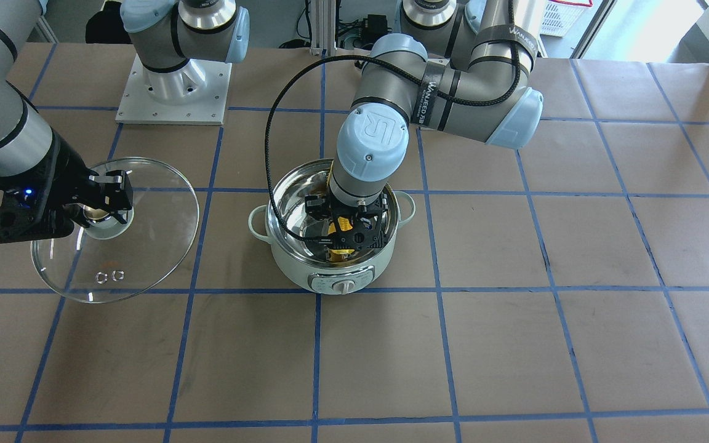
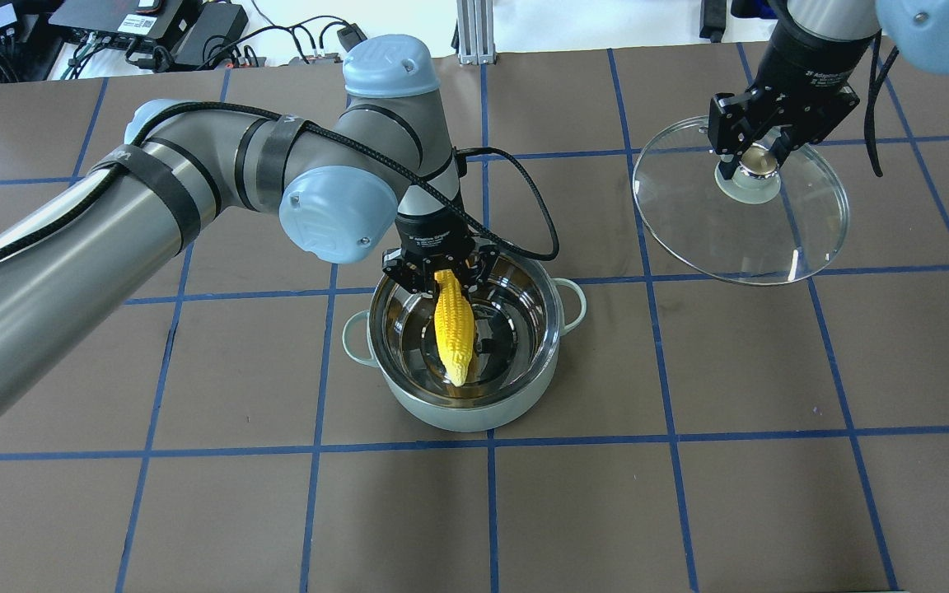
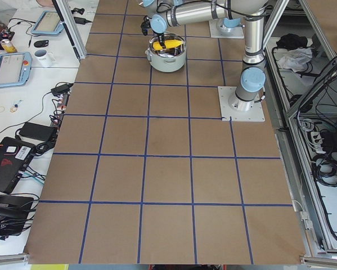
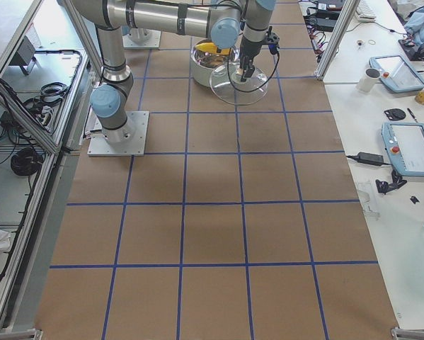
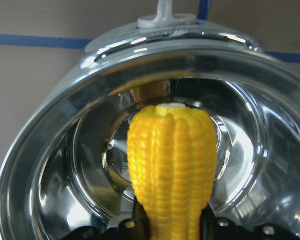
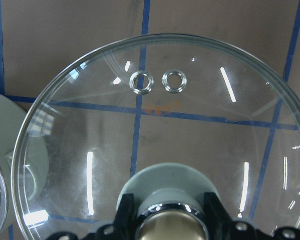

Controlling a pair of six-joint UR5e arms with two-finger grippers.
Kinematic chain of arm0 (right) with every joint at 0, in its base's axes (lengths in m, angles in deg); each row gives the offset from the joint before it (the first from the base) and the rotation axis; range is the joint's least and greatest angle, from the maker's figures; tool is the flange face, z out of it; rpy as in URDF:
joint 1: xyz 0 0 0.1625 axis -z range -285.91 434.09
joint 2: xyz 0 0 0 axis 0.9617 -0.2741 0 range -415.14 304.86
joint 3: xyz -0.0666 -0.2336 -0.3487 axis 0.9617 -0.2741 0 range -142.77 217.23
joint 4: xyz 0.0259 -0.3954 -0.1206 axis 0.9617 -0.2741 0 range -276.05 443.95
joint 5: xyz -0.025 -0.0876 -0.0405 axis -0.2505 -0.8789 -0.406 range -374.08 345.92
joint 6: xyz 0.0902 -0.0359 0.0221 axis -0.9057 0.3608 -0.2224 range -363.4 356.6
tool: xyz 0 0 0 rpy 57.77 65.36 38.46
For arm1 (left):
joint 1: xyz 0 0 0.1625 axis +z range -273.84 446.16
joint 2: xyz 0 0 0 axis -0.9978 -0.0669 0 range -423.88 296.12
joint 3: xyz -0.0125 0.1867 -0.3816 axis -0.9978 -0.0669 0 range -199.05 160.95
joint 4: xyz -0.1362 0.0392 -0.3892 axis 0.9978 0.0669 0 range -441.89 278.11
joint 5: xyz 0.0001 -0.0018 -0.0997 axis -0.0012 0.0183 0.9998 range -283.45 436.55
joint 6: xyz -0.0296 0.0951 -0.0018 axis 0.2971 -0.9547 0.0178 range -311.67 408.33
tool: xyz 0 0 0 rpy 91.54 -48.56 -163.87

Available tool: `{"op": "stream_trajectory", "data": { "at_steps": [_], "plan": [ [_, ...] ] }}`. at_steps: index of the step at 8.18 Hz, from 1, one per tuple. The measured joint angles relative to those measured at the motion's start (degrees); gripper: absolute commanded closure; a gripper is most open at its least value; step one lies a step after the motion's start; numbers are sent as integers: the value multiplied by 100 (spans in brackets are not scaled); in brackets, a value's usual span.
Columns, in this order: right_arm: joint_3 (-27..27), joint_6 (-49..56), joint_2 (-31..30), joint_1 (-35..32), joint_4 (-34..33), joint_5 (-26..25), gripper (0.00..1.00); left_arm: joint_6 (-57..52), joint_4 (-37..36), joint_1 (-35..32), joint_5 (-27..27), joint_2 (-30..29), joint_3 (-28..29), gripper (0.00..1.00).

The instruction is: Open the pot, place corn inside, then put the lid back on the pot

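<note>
Brown tabletop [image 2: 689, 511] (blue tape grid [image 2: 492, 511]), white side desk [image 4: 410, 248] with tablets [image 4: 413, 149], loose cables [image 3: 326, 169] alongside.

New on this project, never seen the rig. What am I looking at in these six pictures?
Two robot arms work at a brown table marked with blue tape lines. Four fixed cameras watch: one over the robot's shoulders, one facing it, one at each table end. The two close-ups come from wrist cameras. The left gripper holds the yellow corn, tip down inside the open pot. The right gripper holds the glass lid by its knob, beside the pot.
</note>
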Motion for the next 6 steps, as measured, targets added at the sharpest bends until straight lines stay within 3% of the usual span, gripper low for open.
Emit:
{"op": "stream_trajectory", "data": {
  "at_steps": [6],
  "plan": [
    [1, -117, -17, -9, 12, 46, 100, -5, -137, 100, -132, 214, 99, 0]
  ]
}}
